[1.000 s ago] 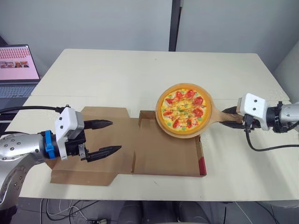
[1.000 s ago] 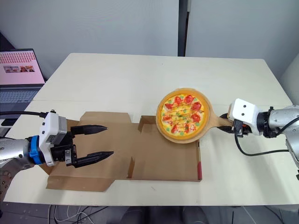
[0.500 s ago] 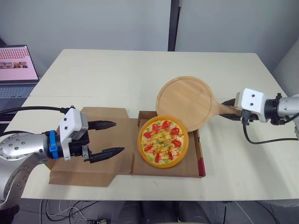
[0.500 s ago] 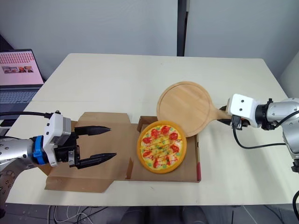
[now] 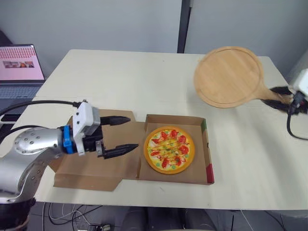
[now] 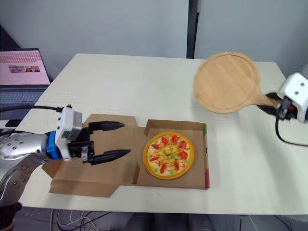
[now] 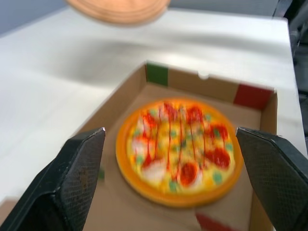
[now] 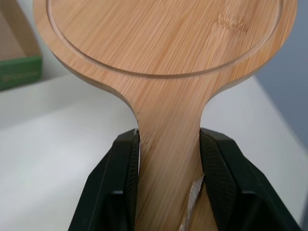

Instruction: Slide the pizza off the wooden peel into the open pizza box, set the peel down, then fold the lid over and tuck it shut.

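The pizza [image 5: 169, 149] lies flat inside the open cardboard pizza box [image 5: 201, 126]. The box's lid [image 5: 91, 169] is spread flat on the table to the left of the tray. Above that lid my left gripper [image 5: 126, 135] stands open, its fingers [image 7: 77, 173] pointing at the pizza [image 7: 179, 150] with nothing between them. At the far right my right gripper [image 5: 280, 95] is shut on the handle of the bare wooden peel [image 5: 230, 76], lifted and tilted over the table's back right. In the right wrist view the fingers [image 8: 120, 183] clamp the peel handle [image 8: 168, 159].
A laptop [image 5: 19, 70] with a lit screen sits off the table's left edge. A dark vertical post [image 5: 183, 24] stands behind the table. A black cable [image 5: 33, 105] runs to my left arm along the table's left side.
The pizza has settled in the box. My right gripper has lifted the bare peel up and to the back right. My left gripper has moved right, closer to the box tray.
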Robot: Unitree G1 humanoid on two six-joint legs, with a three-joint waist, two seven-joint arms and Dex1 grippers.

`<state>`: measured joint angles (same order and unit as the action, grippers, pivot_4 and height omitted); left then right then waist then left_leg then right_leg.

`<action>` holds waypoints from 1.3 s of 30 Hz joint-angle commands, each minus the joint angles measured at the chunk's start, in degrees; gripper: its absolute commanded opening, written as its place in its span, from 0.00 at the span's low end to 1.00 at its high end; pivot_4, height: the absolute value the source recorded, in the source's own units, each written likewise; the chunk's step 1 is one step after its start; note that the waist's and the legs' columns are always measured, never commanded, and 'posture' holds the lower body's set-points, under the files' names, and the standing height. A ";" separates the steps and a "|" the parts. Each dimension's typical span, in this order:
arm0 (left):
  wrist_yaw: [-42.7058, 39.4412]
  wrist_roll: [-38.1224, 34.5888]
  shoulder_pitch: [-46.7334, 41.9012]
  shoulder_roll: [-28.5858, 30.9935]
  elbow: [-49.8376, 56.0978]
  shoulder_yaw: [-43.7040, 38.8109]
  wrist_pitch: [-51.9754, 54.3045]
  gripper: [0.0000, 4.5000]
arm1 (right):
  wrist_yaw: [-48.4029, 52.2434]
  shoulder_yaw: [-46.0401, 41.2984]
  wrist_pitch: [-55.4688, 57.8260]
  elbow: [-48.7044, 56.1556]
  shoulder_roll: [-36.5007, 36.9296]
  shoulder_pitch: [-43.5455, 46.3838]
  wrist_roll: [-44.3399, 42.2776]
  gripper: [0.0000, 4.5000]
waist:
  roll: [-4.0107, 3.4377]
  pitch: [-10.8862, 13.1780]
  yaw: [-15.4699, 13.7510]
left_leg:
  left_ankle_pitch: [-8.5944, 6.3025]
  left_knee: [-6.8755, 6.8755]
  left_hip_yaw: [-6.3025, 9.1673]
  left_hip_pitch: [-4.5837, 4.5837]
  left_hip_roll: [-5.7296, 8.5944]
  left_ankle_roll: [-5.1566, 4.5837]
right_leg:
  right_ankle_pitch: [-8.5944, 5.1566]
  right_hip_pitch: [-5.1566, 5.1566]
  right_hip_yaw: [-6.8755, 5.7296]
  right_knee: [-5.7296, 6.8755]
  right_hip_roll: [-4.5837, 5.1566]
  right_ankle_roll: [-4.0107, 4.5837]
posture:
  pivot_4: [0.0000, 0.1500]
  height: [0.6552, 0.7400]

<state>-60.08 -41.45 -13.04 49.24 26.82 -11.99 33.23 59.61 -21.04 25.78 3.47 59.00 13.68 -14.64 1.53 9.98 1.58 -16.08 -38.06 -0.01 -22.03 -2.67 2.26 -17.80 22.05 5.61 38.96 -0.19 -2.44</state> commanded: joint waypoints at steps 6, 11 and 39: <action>-1.68 -2.85 -10.69 -2.78 -2.43 5.89 2.15 1.00 | -9.46 -15.95 11.36 14.78 -7.98 -15.89 -4.01 0.35 | -0.15 0.03 0.46 | 0.00 -0.02 -0.11 0.03 0.06 0.01 | 0.02 -0.01 0.15 0.01 -0.05 -0.06 | 1.00 1.00; -4.92 -3.56 -14.42 -4.31 -3.55 9.30 2.80 1.00 | -16.46 -16.08 14.45 20.63 -15.58 -23.16 -2.97 0.35 | -0.13 0.01 0.48 | 0.00 0.00 -0.04 0.06 -0.04 0.01 | 0.02 -0.02 0.16 0.01 -0.23 -0.06 | 1.00 1.00; -0.11 -1.90 -13.04 -6.50 -1.43 9.47 2.92 1.00 | -12.11 -15.94 13.52 16.26 -9.38 -25.33 -8.84 0.99 | -0.12 0.00 0.78 | 0.00 -0.01 -0.10 0.12 -0.02 0.01 | 0.01 -0.06 0.29 -0.02 -0.25 -0.07 | 1.00 1.00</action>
<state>-60.59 -43.76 -26.72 41.79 23.99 -0.44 37.11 46.05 -36.09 41.74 19.82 48.06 -13.59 -22.20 1.42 9.99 2.36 -16.07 -38.07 -0.11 -21.90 -2.69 2.26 -17.79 21.99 5.90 38.94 -0.44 -2.51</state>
